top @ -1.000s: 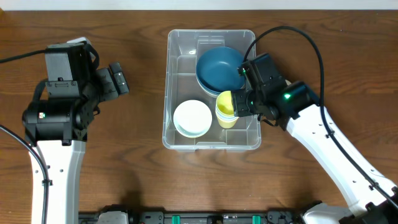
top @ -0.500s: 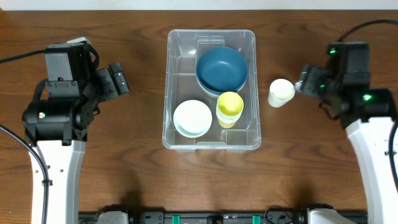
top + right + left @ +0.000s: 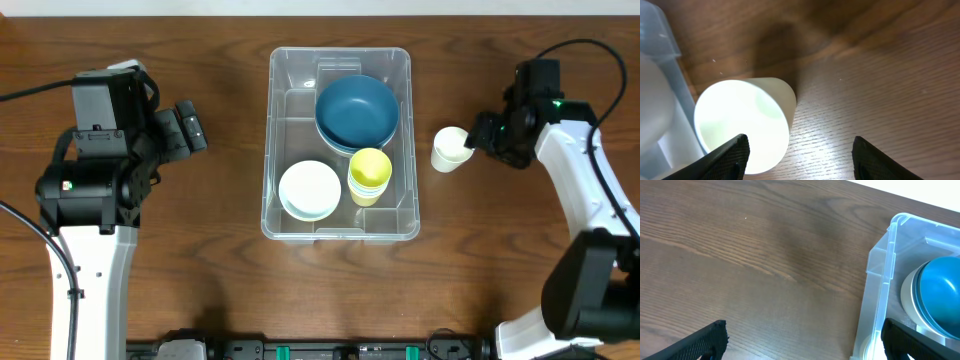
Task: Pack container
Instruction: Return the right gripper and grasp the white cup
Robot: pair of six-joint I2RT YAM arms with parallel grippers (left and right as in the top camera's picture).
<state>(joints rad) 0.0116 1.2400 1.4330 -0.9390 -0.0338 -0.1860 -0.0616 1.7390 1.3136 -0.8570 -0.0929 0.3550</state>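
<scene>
The container (image 3: 339, 229), a large clear plastic bin, stands mid-table. It holds a blue bowl (image 3: 356, 110) on a stack, a white bowl (image 3: 309, 189) and a yellow cup (image 3: 369, 173). A white cup (image 3: 450, 149) stands upright on the table just right of the bin; it also shows in the right wrist view (image 3: 742, 125). My right gripper (image 3: 487, 137) is open and empty, right beside the cup, with its fingers (image 3: 800, 155) wide apart. My left gripper (image 3: 190, 127) is open and empty, left of the bin; its fingers (image 3: 800, 342) frame bare wood and the bin's wall (image 3: 879, 285).
The dark wooden table (image 3: 200, 250) runs wide on both sides of the bin. The table's far edge meets a white surface (image 3: 920, 190). A black cable (image 3: 585, 45) loops over the right arm.
The right arm left the bin and swung out right, then turned so its gripper sits just right of the white cup. The left arm has not moved.
</scene>
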